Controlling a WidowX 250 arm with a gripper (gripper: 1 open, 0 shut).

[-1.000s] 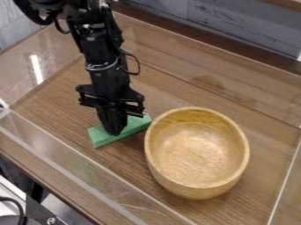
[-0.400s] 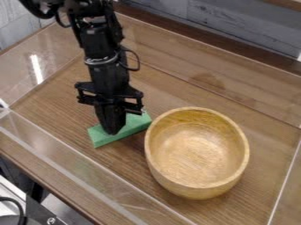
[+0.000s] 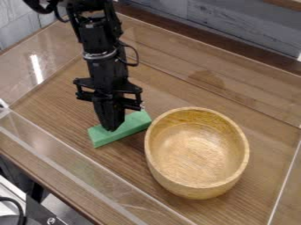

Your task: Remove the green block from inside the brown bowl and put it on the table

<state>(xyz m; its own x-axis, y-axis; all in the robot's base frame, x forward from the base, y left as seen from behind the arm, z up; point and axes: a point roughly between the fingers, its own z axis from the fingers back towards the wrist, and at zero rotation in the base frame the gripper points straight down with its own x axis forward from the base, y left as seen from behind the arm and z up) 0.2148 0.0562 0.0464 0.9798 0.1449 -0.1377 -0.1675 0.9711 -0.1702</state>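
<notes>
Wood-grain counter (image 3: 223,88), boxed in by low clear walls (image 3: 47,163); grey backdrop beyond.

We note the bowl (image 3: 198,151) toward 4 o'clock of the frame, upright and empty, its hollow showing only grain.

Block (image 3: 118,130) lies flat on the counter at about 9 o'clock from the bowl, just beside the rim; we cannot tell whether it touches it. It is out of the bowl, so we judge the placing essentially made.

Arm (image 3: 97,39) comes down from 11 o'clock, pointing steeply down. Claw (image 3: 112,123) sits right over the block's upper face, fingers drawn together. We judge they no longer pinch the block.

Our reading: the block's short end faces the bowl because it was set down by the shortest way out. Claw low and upright suits laying a flat piece without tipping it.

What remains, we judge: lift clear. Risk: dragging the block on the way up.
</notes>
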